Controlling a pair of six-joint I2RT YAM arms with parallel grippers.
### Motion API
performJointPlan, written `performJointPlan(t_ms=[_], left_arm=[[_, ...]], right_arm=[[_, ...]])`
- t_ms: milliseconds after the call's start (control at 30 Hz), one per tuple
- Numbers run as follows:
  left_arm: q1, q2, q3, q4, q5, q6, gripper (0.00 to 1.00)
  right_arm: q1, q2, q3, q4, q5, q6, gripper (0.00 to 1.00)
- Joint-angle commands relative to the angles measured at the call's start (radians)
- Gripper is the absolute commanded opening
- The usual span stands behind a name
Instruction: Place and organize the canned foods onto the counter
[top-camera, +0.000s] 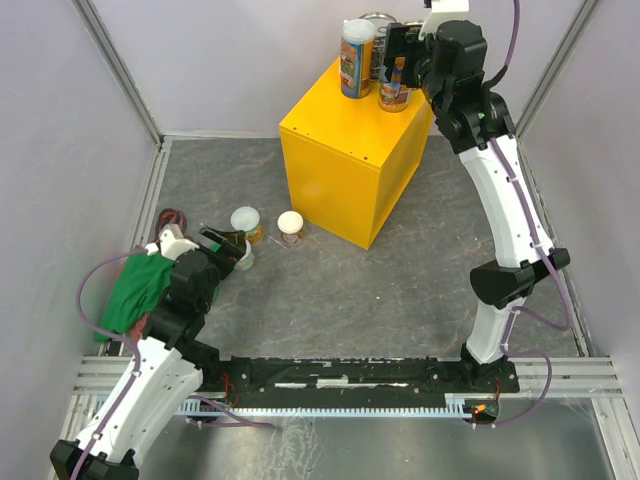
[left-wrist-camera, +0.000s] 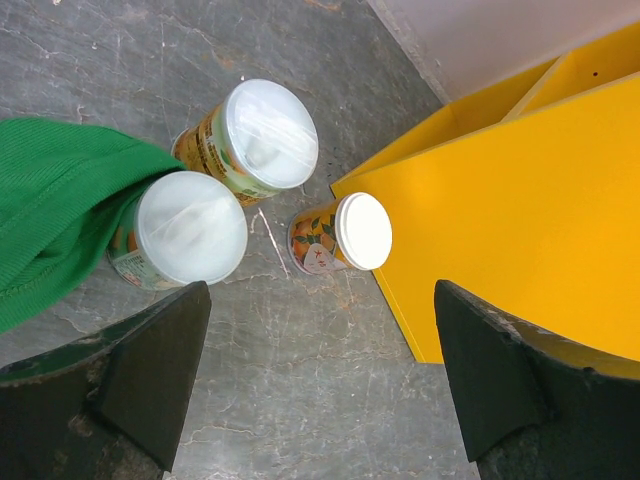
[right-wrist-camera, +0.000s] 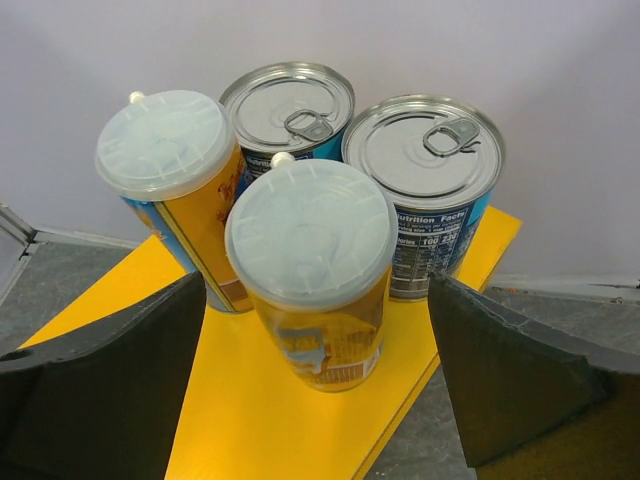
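Grey stone floor (top-camera: 400, 290) below: your right gripper (right-wrist-camera: 315, 370) hangs wide apart over the front tall can (right-wrist-camera: 310, 250) on the yellow bench (right-wrist-camera: 250, 430), beside a second tall can (right-wrist-camera: 165, 150) and two blue cans (right-wrist-camera: 288, 105) (right-wrist-camera: 425, 150). Your left gripper (left-wrist-camera: 320, 380), spread empty, hovers above three small cans (left-wrist-camera: 190, 228) (left-wrist-camera: 270, 133) (left-wrist-camera: 363, 231) by the green cloth (left-wrist-camera: 50, 220).

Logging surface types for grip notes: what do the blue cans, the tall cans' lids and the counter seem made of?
Blue cans: metal, going by shiny ribbed silver tops with pull tabs; glossy printed labels.
Tall cans' lids: probably plastic, frosted and translucent with moulded ridges.
Counter: smooth, evenly coloured yellow faces, perhaps painted or laminated board; the core is hidden.
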Motion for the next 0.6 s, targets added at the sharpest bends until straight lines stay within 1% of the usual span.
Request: performJointPlan(t_ms=[0,133,267,467,567], left_arm=[[0.005,-0.011,0.023,0.013,0.005,0.041,0.98],[0.005,-0.015,0.019,0.011,0.007,0.037,0.98],[0.006,-0.020,0.009,0.016,0.008,0.025,0.98],[0.007,-0.024,0.005,0.017,0.010,0.016,0.98],[0.007,-0.038,-0.004,0.008,0.006,0.011,0.98]], right_arm=[[0.036,-0.106,-0.008,0.057,0.014,-0.024,0.99],[0.100,-0.160,-0.030,0.064,0.029,-0.062,0.99],[0.245,-0.213,-0.093,0.085,0.073,-0.126,0.99],[0.472,-0.284,-0.274,0.149,0.135,-0.174,0.99],[0.564,-0.311,-0.389,0.177,0.169,-0.177,1.00]])
